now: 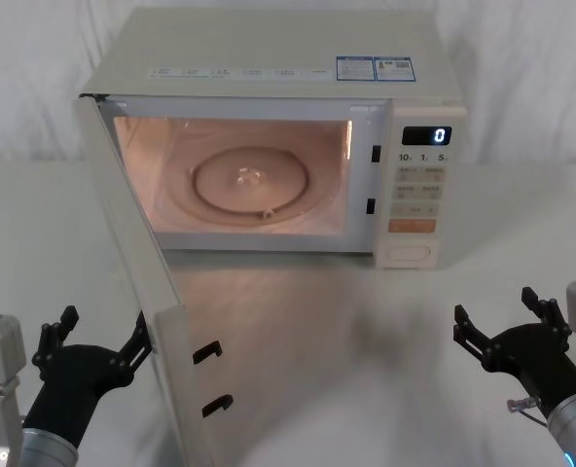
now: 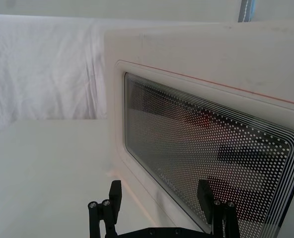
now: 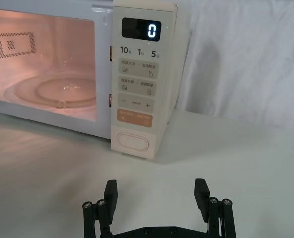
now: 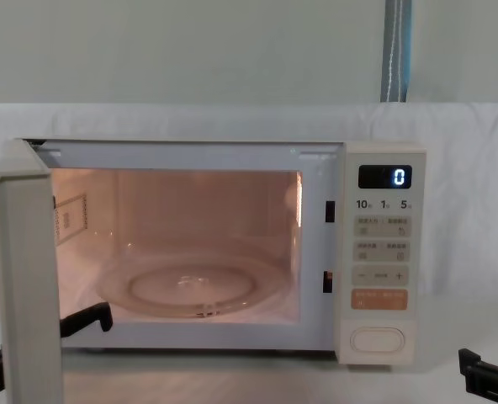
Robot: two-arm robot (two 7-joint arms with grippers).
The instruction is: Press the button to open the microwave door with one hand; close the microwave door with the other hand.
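I have the microwave [image 1: 269,136] standing on the white table [image 1: 366,341] with its door [image 1: 137,292] swung wide open toward me on its left hinge, the cavity lit and the glass turntable [image 1: 254,185] showing inside. The display [image 1: 426,135] reads 0, and the button [image 1: 409,254] sits at the bottom of the key panel, under the orange key [image 1: 411,226], with nothing touching it. My left gripper [image 1: 93,345] is low at the near left, on the outer side of the door and close to its free edge; its fingers are spread wide and grip nothing. From the left wrist view the gripper [image 2: 159,203] faces the door's dotted window [image 2: 211,153], one finger [image 2: 115,196] off to the side of the panel and the other before the glass; whether that one touches I cannot tell. My right gripper [image 1: 507,326] is low at the near right, well clear of the microwave, fingers open and empty. In the right wrist view it [image 3: 157,193] points toward the key panel, with bare table between it and the button [image 3: 133,144].
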